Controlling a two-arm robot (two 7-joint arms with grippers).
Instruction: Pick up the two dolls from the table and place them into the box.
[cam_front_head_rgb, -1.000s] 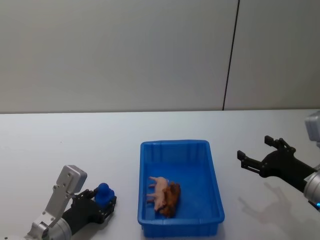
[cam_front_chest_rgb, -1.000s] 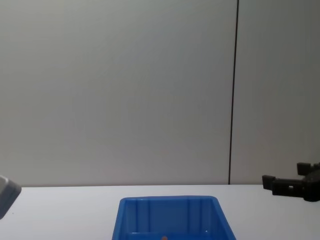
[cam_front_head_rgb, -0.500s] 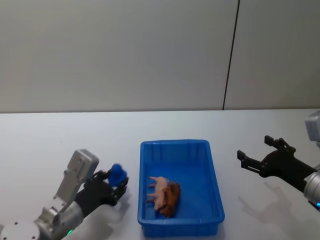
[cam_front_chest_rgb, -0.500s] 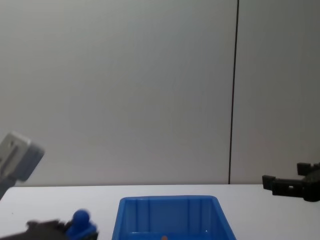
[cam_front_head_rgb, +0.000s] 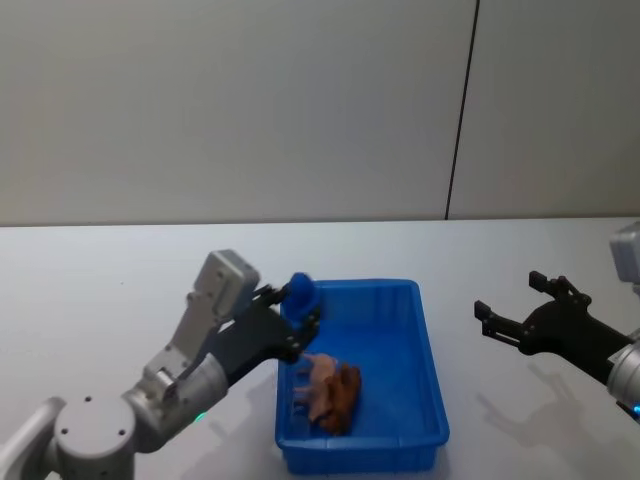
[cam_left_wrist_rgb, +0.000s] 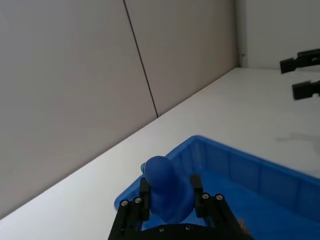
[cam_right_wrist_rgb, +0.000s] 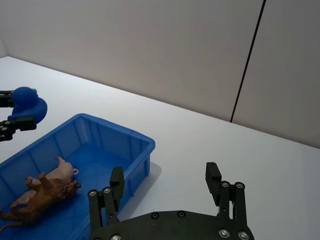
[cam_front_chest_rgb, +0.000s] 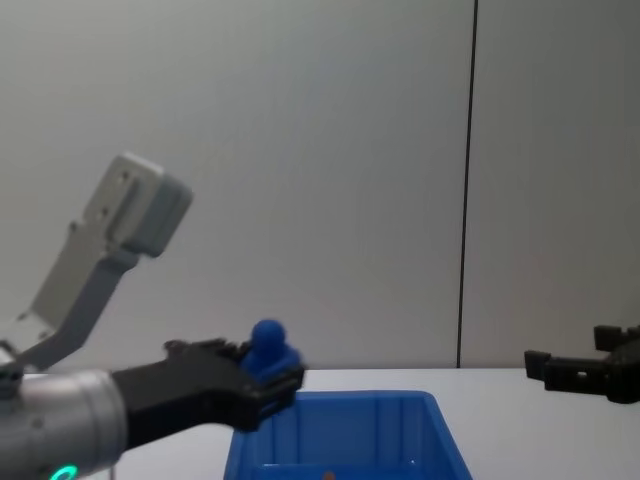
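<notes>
Jaws of the left gripper (cam_front_head_rgb: 296, 322) are clamped on the blue doll (cam_front_head_rgb: 299, 294), left of centre in the head view, over the upper left corner of the box (cam_front_head_rgb: 432, 400). I judge the step to be carrying it inward: I should move it well past the thick rim toward the centre before releasing, low enough that it does not bounce. The pink doll (cam_front_head_rgb: 318, 381) and the brown doll (cam_front_head_rgb: 343, 398) lie touching on the box floor, low centre. The right gripper (cam_front_head_rgb: 520, 308) hangs parked at right above the bench (cam_front_head_rgb: 90, 280), fingers spread with nothing between them.

Left wrist view: the blue doll (cam_left_wrist_rgb: 165, 187) is smooth, rounded, one solid colour, pinched between two black ribbed fingers (cam_left_wrist_rgb: 197, 192); the box (cam_left_wrist_rgb: 260, 170) shows ribbed sloping walls.

Right wrist view: the pink doll (cam_right_wrist_rgb: 57, 170) is glossy and pale, the brown doll (cam_right_wrist_rgb: 35, 200) darker with thin limbs.

Chest view: the blue doll (cam_front_chest_rgb: 268, 350) sits just above the box rim (cam_front_chest_rgb: 340, 400), lower centre.
</notes>
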